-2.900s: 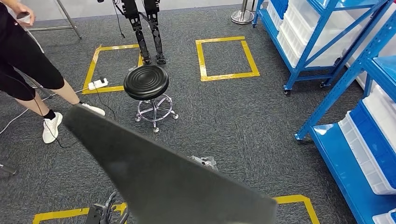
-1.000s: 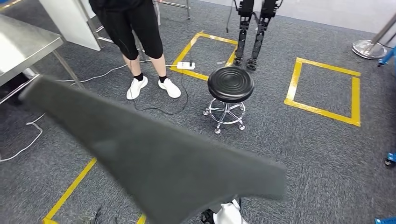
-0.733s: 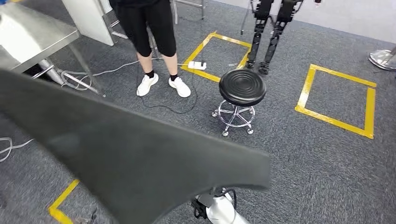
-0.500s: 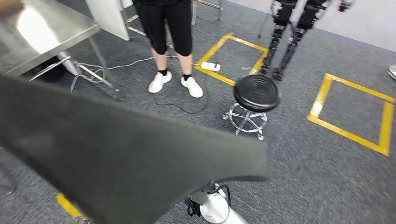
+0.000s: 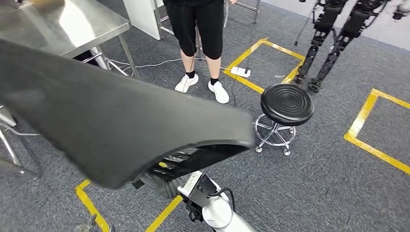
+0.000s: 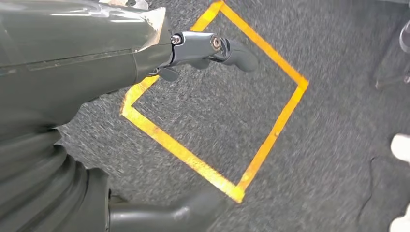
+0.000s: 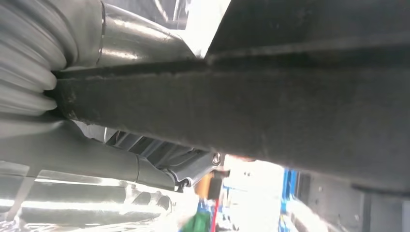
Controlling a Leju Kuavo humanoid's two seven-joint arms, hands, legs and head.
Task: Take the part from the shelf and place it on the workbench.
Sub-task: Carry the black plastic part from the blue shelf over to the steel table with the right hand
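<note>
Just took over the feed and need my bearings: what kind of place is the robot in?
Likely a robotics lab or test workshop: grey carpet marked with yellow tape squares, a steel workbench, a second legged robot standing by, and a person watching near a black stool.

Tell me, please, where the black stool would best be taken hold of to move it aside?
Probably by the rim of the round seat of the stool, with fingers coming from above or from either side. The seat stands level and overhangs its thin chrome post all round, while the wheeled base sits low and offers only slim spokes.
</note>
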